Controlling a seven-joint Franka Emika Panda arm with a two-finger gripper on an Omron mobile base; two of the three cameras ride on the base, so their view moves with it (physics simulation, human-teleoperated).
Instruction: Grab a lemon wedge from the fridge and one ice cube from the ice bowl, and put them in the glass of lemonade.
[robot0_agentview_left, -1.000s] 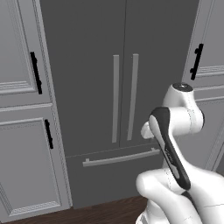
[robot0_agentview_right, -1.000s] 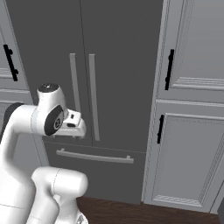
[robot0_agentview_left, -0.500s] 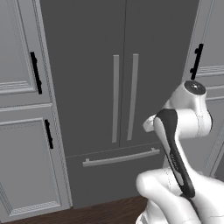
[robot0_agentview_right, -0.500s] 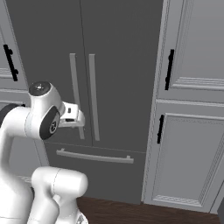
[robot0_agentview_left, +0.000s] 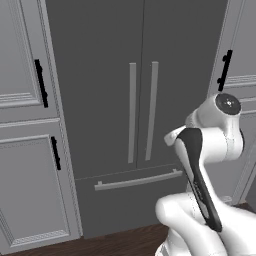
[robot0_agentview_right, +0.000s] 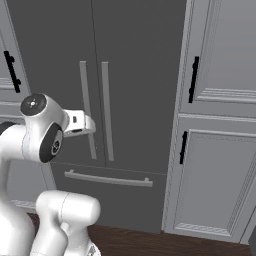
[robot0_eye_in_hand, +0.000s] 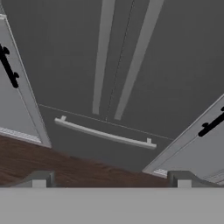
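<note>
The fridge (robot0_agentview_left: 100, 100) stands straight ahead, dark grey, with both doors shut. Two pale vertical bar handles (robot0_agentview_left: 142, 112) run down its middle, and a horizontal drawer handle (robot0_agentview_left: 137, 180) lies below them. My gripper (robot0_eye_in_hand: 111, 181) is open, its fingertips wide apart with nothing between them. It points at the fridge (robot0_eye_in_hand: 175, 65) from a distance, toward the drawer handle (robot0_eye_in_hand: 105, 133). In the right base view my white hand (robot0_agentview_right: 80, 122) hangs in front of the left door of the fridge (robot0_agentview_right: 135, 75), short of touching it. The lemon wedge, the ice bowl and the glass of lemonade are out of view.
Light grey panelled cabinets flank the fridge, one on the left (robot0_agentview_left: 25, 150) and one on the right (robot0_agentview_right: 215, 165), each with short black handles (robot0_agentview_right: 193, 80). Dark wooden floor (robot0_eye_in_hand: 52, 162) runs along the foot of the fridge.
The arm's upper joint has swung outward, rightward in the left base view and leftward in the right base view. The hand has risen slightly. The fridge doors have stayed shut.
</note>
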